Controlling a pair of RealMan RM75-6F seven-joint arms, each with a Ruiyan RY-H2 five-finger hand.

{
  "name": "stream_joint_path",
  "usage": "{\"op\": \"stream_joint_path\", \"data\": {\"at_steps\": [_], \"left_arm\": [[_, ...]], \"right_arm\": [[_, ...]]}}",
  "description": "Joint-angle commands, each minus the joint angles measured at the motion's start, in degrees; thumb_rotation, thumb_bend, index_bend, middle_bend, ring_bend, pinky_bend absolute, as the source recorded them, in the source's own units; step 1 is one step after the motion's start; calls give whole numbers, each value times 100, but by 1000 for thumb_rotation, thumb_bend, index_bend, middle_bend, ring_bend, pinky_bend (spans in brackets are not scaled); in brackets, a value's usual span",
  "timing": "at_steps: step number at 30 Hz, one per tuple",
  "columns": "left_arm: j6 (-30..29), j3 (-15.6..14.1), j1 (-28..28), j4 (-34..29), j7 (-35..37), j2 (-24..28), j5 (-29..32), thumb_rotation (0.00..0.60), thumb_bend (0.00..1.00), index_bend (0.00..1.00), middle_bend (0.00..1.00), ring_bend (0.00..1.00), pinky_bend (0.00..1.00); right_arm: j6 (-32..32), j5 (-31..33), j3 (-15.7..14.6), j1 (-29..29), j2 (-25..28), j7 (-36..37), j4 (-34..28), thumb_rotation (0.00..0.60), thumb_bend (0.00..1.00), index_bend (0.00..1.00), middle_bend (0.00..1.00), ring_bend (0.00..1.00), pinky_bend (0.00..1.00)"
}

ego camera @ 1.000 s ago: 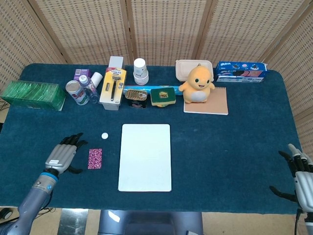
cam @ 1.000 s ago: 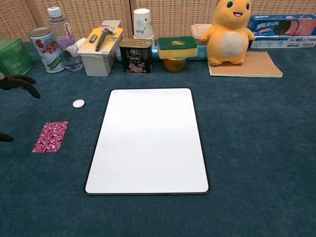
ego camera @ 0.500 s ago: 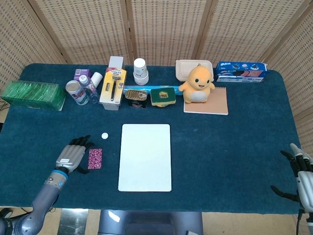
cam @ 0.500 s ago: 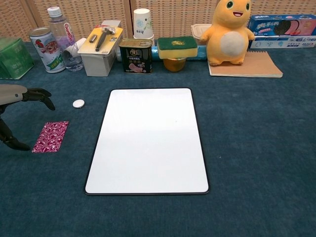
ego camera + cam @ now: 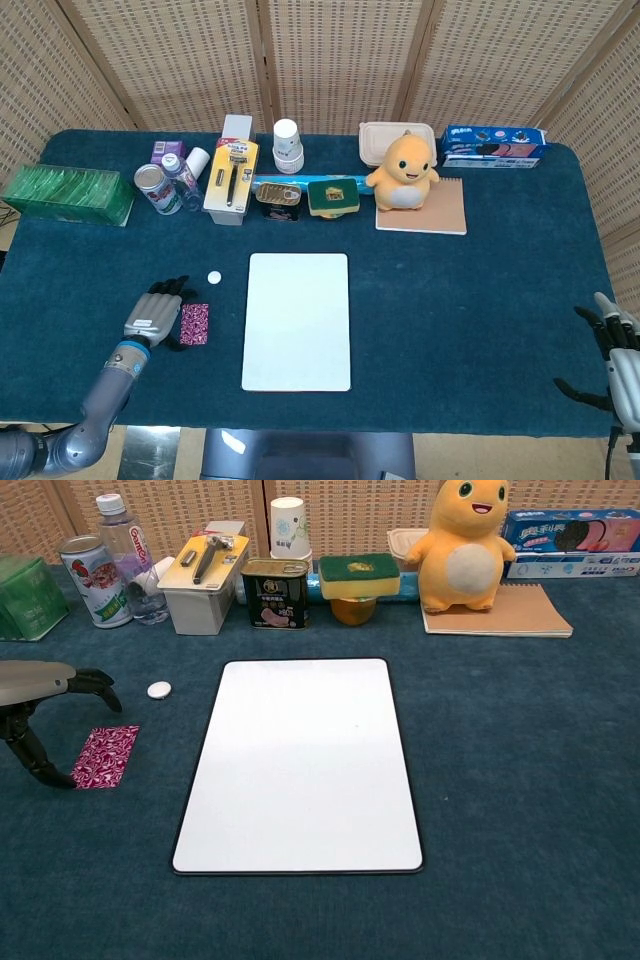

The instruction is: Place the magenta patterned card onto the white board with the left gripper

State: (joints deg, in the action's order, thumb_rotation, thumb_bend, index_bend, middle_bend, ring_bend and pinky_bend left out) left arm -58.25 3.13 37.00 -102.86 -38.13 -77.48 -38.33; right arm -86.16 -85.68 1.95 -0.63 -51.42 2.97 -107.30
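Note:
The magenta patterned card (image 5: 194,324) (image 5: 105,756) lies flat on the blue tablecloth, left of the white board (image 5: 297,320) (image 5: 301,764). My left hand (image 5: 158,313) (image 5: 40,705) hovers at the card's left edge with fingers spread apart, a thumb tip reaching down close to the card's near left corner. It holds nothing. My right hand (image 5: 618,350) hovers above the table's near right corner, fingers apart and empty; the chest view does not show it.
A small white disc (image 5: 213,277) (image 5: 159,689) lies just beyond the card. Along the back stand a green box (image 5: 68,194), can (image 5: 156,189), bottle, razor pack (image 5: 230,179), tin (image 5: 279,196), paper cup (image 5: 288,146), sponge, yellow plush toy (image 5: 404,172) on a notebook, and a cookie box (image 5: 492,146).
My left hand has come down until its fingers reach the card's left edge. The card, board and right hand have not moved.

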Motion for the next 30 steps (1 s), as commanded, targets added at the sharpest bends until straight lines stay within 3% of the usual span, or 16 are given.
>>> {"op": "stream_joint_path", "data": {"at_steps": [1,30], "left_arm": [[-32,-19,61,22,-25,-40,77,600,59,184,0,0,64],[-468,-202,191,57,-146,-337,301,600,78,203,0,0,64]], "right_arm": [[-8,5,1,-5,5,10,-2,600,53,122,0,0,0],[-35,11,18,-11,41,92,-15,600,53,122,0,0,0]]}}
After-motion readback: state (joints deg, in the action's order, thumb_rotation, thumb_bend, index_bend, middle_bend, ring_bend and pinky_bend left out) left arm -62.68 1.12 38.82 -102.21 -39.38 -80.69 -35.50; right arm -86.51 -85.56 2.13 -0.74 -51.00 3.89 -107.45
